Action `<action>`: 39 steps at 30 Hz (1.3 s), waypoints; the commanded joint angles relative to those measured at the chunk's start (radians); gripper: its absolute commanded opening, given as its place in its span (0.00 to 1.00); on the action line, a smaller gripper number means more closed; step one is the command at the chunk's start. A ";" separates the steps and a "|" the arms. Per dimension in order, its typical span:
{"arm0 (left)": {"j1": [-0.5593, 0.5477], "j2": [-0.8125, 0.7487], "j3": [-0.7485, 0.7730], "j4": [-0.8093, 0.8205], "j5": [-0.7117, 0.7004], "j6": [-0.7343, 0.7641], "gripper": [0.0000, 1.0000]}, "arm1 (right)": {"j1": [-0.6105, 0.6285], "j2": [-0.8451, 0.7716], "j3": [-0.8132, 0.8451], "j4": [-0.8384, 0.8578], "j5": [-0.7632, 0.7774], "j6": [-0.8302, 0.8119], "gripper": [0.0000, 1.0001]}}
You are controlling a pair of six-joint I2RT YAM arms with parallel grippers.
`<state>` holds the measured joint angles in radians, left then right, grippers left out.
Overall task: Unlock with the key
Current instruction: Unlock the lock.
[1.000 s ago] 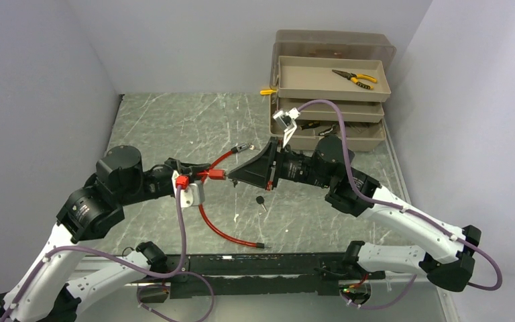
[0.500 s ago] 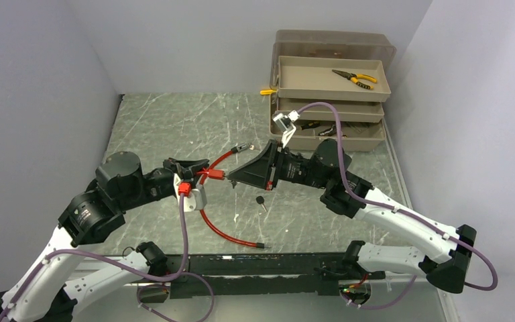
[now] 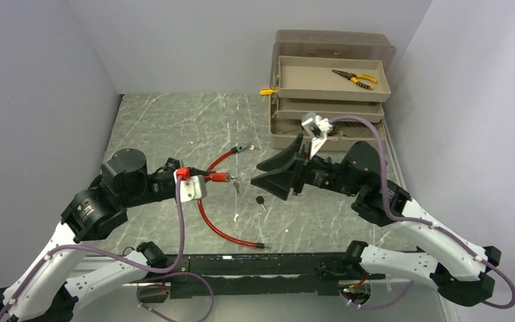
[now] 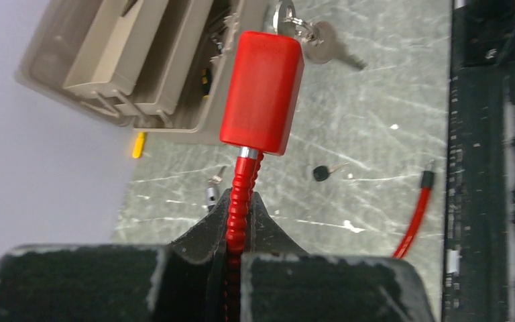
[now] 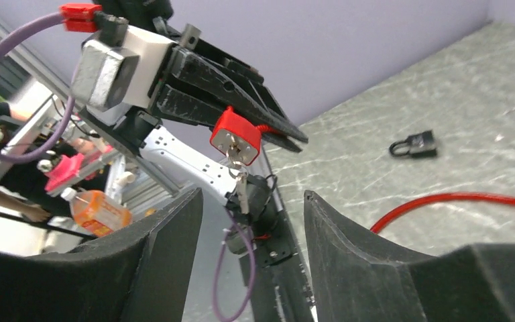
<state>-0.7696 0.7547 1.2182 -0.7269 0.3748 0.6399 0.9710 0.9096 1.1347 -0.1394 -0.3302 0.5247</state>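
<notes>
Noted left of centre in the top view: left gripper, clamped on the red cable directly behind the lock, lock held clear of the table.

Confirmed in the left wrist view: fingers pressed together on the ribbed cable sleeve, lock at upper centre of frame.

Lock appearance: glossy red rectangular block, rounded corners, silver collar at the cable end, silver face at the other.

Keys on a ring at that face, one hanging straight down in the right wrist view. Cannot tell whether a key sits in the keyhole; ring cut off by the top edge of the left wrist view.

Further right on the table: loose black-headed key.

Just right of the lock, not touching: right gripper, jaws wide apart, nothing between them.

Upper right: tiered toolbox, yellow-handled pliers in the top tray. Lower trays partly hidden behind the right wrist, contents not legible.
</notes>
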 commanded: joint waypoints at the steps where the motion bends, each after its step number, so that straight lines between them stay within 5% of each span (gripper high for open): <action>1: 0.008 0.001 0.037 0.006 0.138 -0.162 0.00 | -0.002 -0.047 0.052 -0.032 0.013 -0.185 0.60; 12: 0.024 0.037 0.038 0.023 0.306 -0.293 0.00 | 0.027 0.092 0.149 -0.032 -0.230 -0.402 0.76; 22: 0.052 0.043 0.041 0.058 0.335 -0.345 0.00 | 0.140 0.175 0.231 -0.096 -0.202 -0.516 0.71; 27: 0.054 0.036 0.024 0.067 0.351 -0.353 0.00 | 0.171 0.198 0.216 -0.039 -0.141 -0.516 0.54; 32: 0.055 0.028 0.043 0.055 0.372 -0.335 0.00 | 0.172 0.218 0.246 -0.086 -0.055 -0.516 0.02; 39: 0.056 0.008 0.077 -0.027 0.413 -0.233 0.00 | 0.172 0.191 0.281 -0.184 0.042 -0.580 0.00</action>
<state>-0.7128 0.7845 1.2331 -0.7479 0.7181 0.3340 1.1507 1.1191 1.3598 -0.2634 -0.3897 0.0025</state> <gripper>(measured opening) 0.055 0.155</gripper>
